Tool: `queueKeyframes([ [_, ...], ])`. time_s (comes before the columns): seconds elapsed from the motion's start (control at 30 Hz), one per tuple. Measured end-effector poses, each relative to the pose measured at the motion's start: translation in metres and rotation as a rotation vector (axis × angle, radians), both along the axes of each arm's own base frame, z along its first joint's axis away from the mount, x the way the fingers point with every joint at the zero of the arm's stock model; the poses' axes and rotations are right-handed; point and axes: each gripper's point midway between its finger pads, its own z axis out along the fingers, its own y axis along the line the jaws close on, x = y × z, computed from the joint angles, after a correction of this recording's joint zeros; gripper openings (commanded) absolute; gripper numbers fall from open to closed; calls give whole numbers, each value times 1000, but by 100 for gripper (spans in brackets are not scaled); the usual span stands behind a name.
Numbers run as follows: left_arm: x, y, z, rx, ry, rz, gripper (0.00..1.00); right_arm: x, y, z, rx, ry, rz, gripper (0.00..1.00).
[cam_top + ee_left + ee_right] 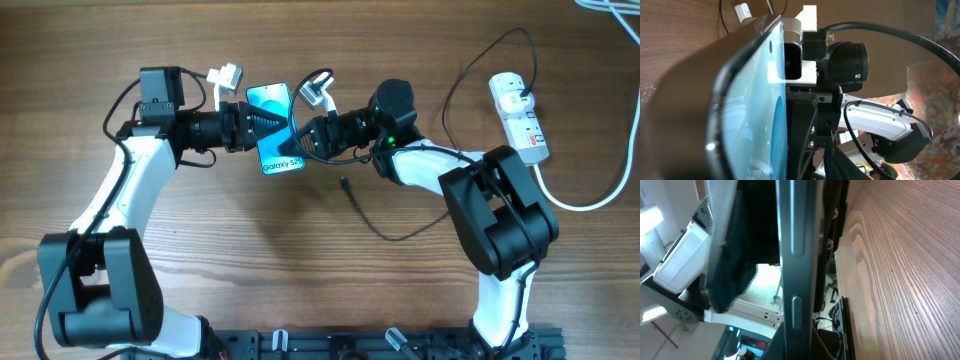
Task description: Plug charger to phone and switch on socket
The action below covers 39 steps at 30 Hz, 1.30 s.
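The phone [280, 152] sits at mid-worktop between the two arms, apparently held well above the worktop [250, 270], screen up. Its long axis runs from the far side toward the robot, and the lettered end is nearer the robot. The left tool [255, 122] reaches in from the left and is closing across the phone, one finger lying over the screen. The right tool [303, 132] meets the phone's opposite long edge. The right wrist view shows that edge filling the gap between the fingers, but whether they press on it cannot be determined. The charger [400, 235] is held by neither tool. Its plug tip [345, 183] lies loose on the worktop, near the phone's lettered end and on the right tool's side, with the cable trailing right to the adapter [520, 97] seated in the socket [528, 135] at the far right. The coming move turns on this offset. The plug tip lies toward the robot and to the right of the phone, so the right arm is the nearer one. The right tool would probably have to leave the phone to collect the tip, while the left tool retains the phone.
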Motion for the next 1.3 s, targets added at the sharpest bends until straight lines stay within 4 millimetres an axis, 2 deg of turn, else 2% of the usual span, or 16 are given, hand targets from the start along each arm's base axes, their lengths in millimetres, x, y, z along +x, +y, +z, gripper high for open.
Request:
queueKeyframes([
  [0.37,2,0,-1,2,-33,1,20,0,-1,2,6,-20,5,4],
  [0.43,3,0,0,3,-42,1,8,1,-2,4,9,-26,5,4],
  [0.5,4,0,-1,5,-43,3,4,1,-2,6,13,-37,8,5],
  [0.57,4,0,-1,3,-45,2,4,1,-2,7,13,-37,10,18],
  [0.6,4,0,-1,4,-49,2,4,1,-2,7,11,-33,11,29],
  [0.63,4,0,-1,4,-58,1,4,1,-2,6,5,-18,10,52],
  [0.67,4,0,0,-2,-58,-3,4,1,-3,4,-3,1,11,68],
  [0.77,4,0,0,3,-57,0,4,3,-6,0,-15,28,5,96],
  [0.83,9,3,-14,72,-12,48,4,3,-7,0,-16,30,7,100],
  [0.93,11,18,-58,286,154,168,4,2,-7,-4,-15,20,10,100],
  [1.07,-3,36,-101,633,293,274,4,-1,-1,-49,-83,104,-3,100],
  [1.17,-8,73,-139,975,322,385,4,10,-6,-63,-102,62,-60,100],
  [1.3,-11,85,-151,1238,262,440,4,21,-9,-97,-207,34,-164,100],
])
